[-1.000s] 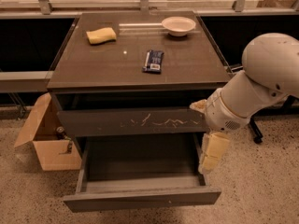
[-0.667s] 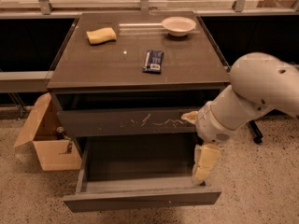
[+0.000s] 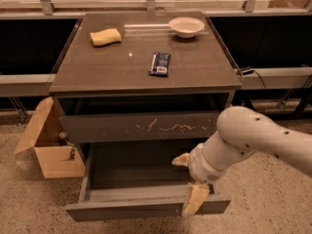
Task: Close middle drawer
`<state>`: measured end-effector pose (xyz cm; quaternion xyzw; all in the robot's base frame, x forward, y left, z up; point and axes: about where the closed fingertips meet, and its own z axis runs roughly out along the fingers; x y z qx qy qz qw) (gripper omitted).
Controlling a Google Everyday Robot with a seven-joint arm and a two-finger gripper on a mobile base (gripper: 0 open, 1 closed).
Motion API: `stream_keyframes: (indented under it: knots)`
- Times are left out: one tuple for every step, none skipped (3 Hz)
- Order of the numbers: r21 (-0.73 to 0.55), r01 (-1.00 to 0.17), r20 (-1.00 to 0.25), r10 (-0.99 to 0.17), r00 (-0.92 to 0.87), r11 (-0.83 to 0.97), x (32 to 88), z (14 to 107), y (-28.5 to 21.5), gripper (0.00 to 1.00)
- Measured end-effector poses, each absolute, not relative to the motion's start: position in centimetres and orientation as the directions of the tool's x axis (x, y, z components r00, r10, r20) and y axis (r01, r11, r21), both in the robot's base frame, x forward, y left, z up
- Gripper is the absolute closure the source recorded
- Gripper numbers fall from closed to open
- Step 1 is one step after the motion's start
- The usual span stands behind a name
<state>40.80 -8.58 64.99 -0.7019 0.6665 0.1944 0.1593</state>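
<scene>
The middle drawer is pulled far out from the dark grey-brown cabinet, and its inside shows nothing in it. Above it is the drawer front with white scratch marks. My gripper hangs over the right front part of the open drawer, on a white arm that comes in from the right. Its pale yellow fingers are spread apart. One finger is over the drawer's inside. The other finger reaches down across the drawer front's top edge. It holds nothing.
On the cabinet top lie a yellow sponge, a white bowl and a dark blue packet. An open cardboard box stands on the floor to the cabinet's left. A rail and windows run behind.
My arm and gripper have moved left and down, from beside the scratched front to over the open drawer's right front. The drawer has not visibly moved.
</scene>
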Motion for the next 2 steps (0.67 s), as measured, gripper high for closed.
stream_keyframes:
  knots:
    - [0.076,-0.993,-0.517,-0.855,0.034,-0.085,39.3,60.6,-7.5,0.41]
    - [0.12,-0.988,-0.544,-0.839,0.013,-0.093,38.0,57.0,-6.9,0.64]
